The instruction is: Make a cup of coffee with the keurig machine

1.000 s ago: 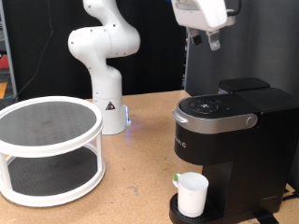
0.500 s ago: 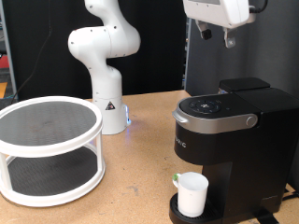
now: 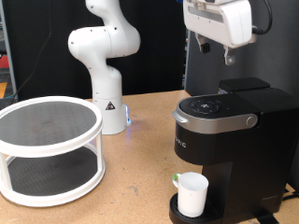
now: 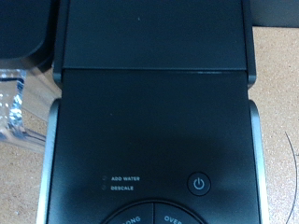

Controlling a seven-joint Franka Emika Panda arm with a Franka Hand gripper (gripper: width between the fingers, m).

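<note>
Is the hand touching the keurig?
Apart. The exterior view shows the hand hanging above the keurig, with dark background visible between its fingers and the lid.

The wooden table [image 3: 131, 177] carries the keurig machine [image 3: 234, 154], a white two-tier rack [image 3: 49, 149] and the arm's base [image 3: 107, 112].

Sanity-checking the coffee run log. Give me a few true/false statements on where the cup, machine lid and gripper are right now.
1. The cup stands on the coffee machine's drip base. True.
2. The gripper holds the cup. False: it hangs above the machine, nothing between its fingers.
3. The machine's lid is down. True.
4. The cup lies on the white two-level round rack. False: the rack's shelves hold nothing visible; the cup is under the machine's head.
5. The wrist view shows the machine's top with a power button. True.
</note>
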